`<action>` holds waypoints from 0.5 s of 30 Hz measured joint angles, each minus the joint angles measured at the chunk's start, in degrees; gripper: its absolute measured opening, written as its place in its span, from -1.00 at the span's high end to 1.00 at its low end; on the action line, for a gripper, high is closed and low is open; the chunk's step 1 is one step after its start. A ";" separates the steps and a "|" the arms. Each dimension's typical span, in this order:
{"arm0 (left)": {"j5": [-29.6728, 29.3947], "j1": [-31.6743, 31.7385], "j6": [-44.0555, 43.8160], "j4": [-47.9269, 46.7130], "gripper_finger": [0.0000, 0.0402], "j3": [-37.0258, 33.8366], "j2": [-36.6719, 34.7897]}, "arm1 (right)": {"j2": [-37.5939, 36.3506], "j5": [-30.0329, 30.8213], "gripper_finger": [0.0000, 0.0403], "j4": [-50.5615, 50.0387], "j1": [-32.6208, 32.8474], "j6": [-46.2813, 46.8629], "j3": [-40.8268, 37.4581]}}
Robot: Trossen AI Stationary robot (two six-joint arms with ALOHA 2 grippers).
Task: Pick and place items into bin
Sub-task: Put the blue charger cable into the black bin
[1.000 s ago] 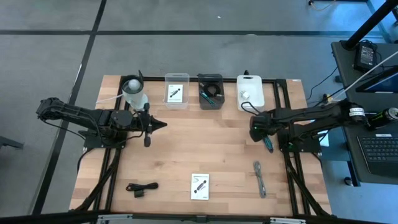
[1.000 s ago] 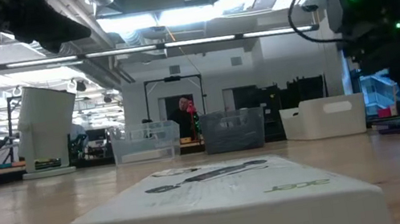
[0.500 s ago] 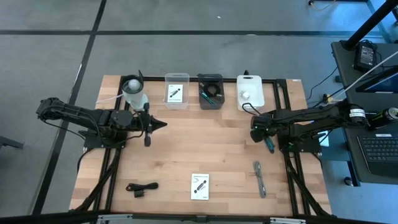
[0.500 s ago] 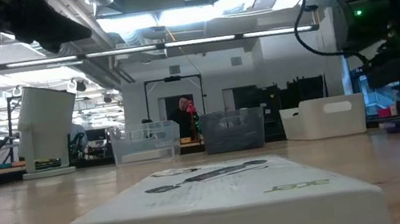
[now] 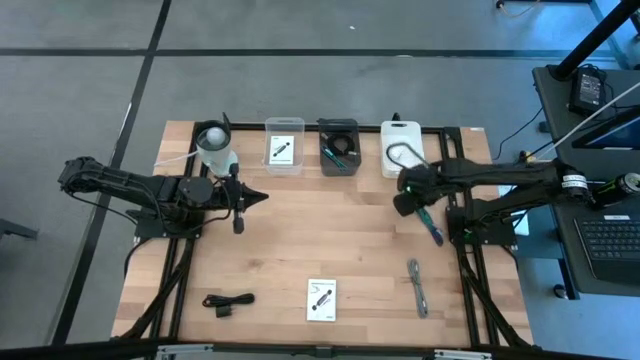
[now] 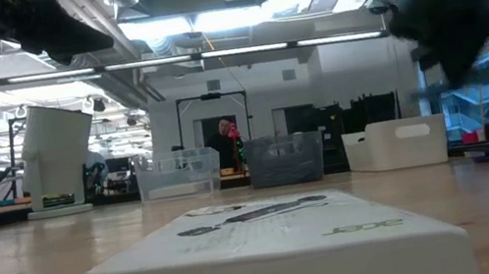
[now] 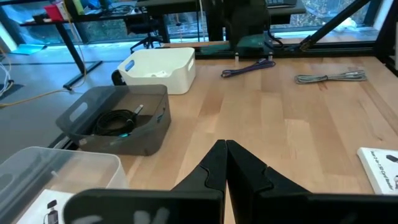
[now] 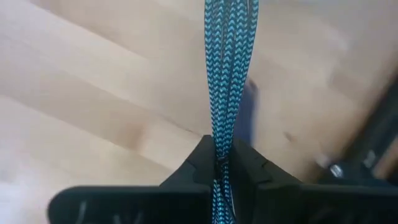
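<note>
While the right hand (image 5: 418,203) pinches one teal cable (image 5: 430,224), three bins (image 5: 339,147) line the table's far edge; left hand (image 5: 258,198) closed.

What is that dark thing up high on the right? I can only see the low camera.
Observer: That's the right arm. Its right gripper is shut on a teal braided cable.
Operator: Is the cable in a bin yet?
Observer: No. From above, it dangles over the bare table beside the white bin, not inside it.
Operator: Is the other arm helping?
Observer: No. The left gripper is shut and empty over the table's left side.
</note>
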 joint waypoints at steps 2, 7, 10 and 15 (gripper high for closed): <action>0.00 -0.01 -0.02 0.00 0.99 0.00 0.00 | 0.00 1.10 0.90 0.65 0.00 -1.17 5.07; 0.02 -0.01 -0.02 0.00 0.99 0.00 0.00 | 0.07 5.43 0.89 11.15 -0.45 -6.41 16.02; 0.02 -0.01 -0.02 0.00 0.99 0.00 0.00 | 2.36 5.81 0.89 17.91 -2.25 -12.43 21.70; 0.04 -0.01 -0.04 0.00 0.99 0.00 0.00 | 12.63 2.95 0.90 21.09 -7.42 -22.28 31.60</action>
